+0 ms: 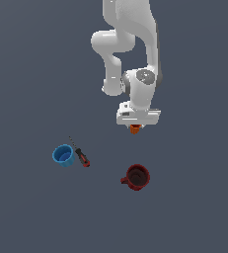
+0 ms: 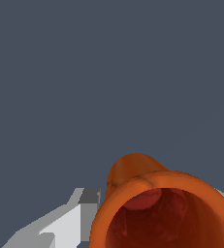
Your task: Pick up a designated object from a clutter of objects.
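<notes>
The small orange cup [image 2: 147, 193] fills the wrist view close to the lens, its open mouth facing the camera and showing a dark reddish inside. 1 pale gripper finger [image 2: 65, 225] lies right beside its rim. Behind both is plain grey-blue ground [image 2: 108, 72].

The floor [image 1: 26, 59] was a flat slate grey-blue, unpatterned. The arm [image 1: 130, 44] was glossy white with grey joint caps. The small cup [image 2: 162, 208] was plain orange, darker reddish inside. The blue cup [image 1: 63, 155] was bright blue; at its 3 o'clock the screwdriver [image 1: 82, 157] had a red-and-black handle. The mug [image 1: 135, 177] was dark red.
</notes>
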Motion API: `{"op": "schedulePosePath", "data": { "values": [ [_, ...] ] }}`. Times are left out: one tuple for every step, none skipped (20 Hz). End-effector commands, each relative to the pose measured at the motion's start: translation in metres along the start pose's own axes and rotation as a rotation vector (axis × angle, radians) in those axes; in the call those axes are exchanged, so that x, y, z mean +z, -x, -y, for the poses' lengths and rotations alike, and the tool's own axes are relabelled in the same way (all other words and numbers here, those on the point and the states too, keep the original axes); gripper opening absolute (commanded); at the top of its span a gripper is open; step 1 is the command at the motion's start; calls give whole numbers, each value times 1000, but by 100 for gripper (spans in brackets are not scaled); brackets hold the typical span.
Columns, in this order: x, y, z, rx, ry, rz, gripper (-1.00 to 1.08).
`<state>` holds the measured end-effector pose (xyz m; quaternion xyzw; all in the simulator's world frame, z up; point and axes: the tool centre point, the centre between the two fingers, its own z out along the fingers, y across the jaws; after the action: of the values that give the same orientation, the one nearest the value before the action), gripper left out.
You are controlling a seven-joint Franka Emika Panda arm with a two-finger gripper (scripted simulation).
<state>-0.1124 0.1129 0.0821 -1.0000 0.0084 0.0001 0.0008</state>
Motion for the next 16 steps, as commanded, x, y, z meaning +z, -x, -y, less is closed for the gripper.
{"op": "schedulePosePath", "data": {
  "values": [
    [-16,-12,-6,0,-1,-1,-100],
    [-22,-18,-9,0,-2,0,-100],
    [-30,-23,-12,0,-2,0,-100],
    [-37,-29,-15,0,-2,0,-100],
    [-45,-35,-18,-1,-3,0,-100],
    [-52,-41,-21,-1,-3,0,-100],
    [-60,-47,-24,-1,-3,0,-100],
    [-68,-54,-27,-1,-3,0,-100],
    [-75,-60,-30,-1,-3,0,-100],
    [-83,-66,-33,-1,-3,0,-100],
    [-91,-73,-37,-1,-3,0,-100],
    [-99,-79,-40,-1,-3,0,-100],
    [-107,-86,-43,-1,-3,0,-100],
    [-115,-92,-46,-1,-3,0,-100],
    [-122,-98,-50,-1,-3,0,-100],
    [-130,-105,-53,-1,-2,0,-100]
  ]
}}
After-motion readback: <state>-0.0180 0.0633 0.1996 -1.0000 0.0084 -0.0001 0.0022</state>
